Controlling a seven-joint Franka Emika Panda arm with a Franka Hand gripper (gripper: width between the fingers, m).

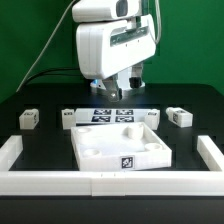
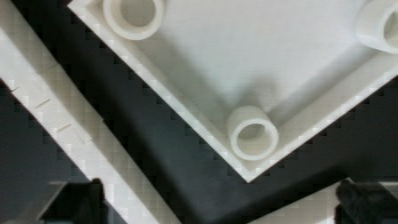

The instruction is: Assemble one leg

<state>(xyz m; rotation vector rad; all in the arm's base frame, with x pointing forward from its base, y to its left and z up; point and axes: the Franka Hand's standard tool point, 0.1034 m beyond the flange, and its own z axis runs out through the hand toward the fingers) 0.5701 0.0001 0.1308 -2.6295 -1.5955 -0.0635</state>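
The white panel lies on the worktop (image 1: 45, 140), below and near the pincer (image 1: 126, 88), untouched. The pincer's jaws stand apart, empty. The leg is judged light, rigid, smooth plastic; grip its flat opposite sides squarely, mid-height, to prevent slipping.

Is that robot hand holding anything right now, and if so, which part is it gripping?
Nothing is held. The gripper is open, with nothing between its jaws, close to a corner of the white panel.
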